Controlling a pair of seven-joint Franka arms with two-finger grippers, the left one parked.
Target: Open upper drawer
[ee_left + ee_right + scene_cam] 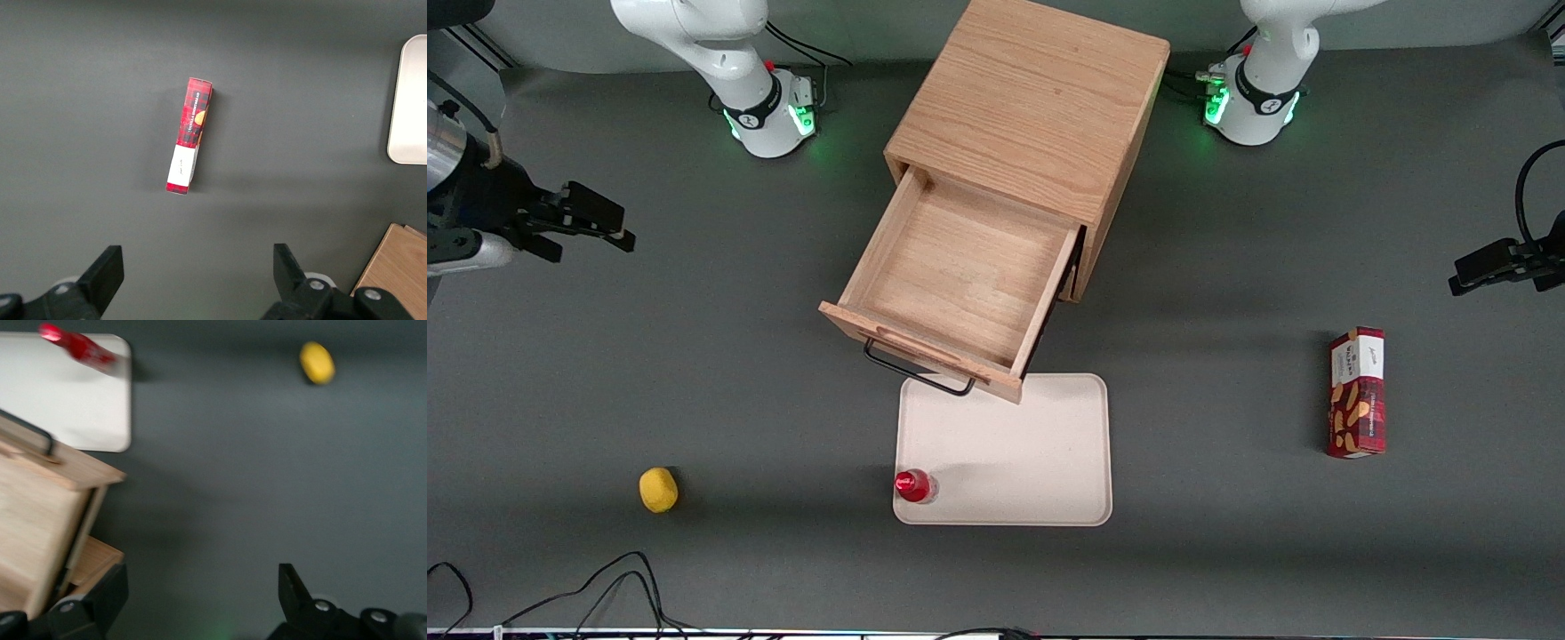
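The upper drawer [960, 276] of the light oak cabinet [1032, 107] stands pulled far out, and its inside is bare wood. Its long black wire handle [916, 369] overhangs the edge of a white tray. My gripper [600, 233] hangs above the grey table toward the working arm's end, well apart from the drawer, open with nothing between its fingers. In the right wrist view the gripper [200, 587] spreads wide over bare table, beside the drawer's side wall [33, 520] and handle [33, 433].
A white tray [1040, 444] lies in front of the drawer, with a red bottle [914, 485] on its near corner. A yellow fruit [658, 490] sits toward the working arm's end. A red snack box [1357, 393] lies toward the parked arm's end.
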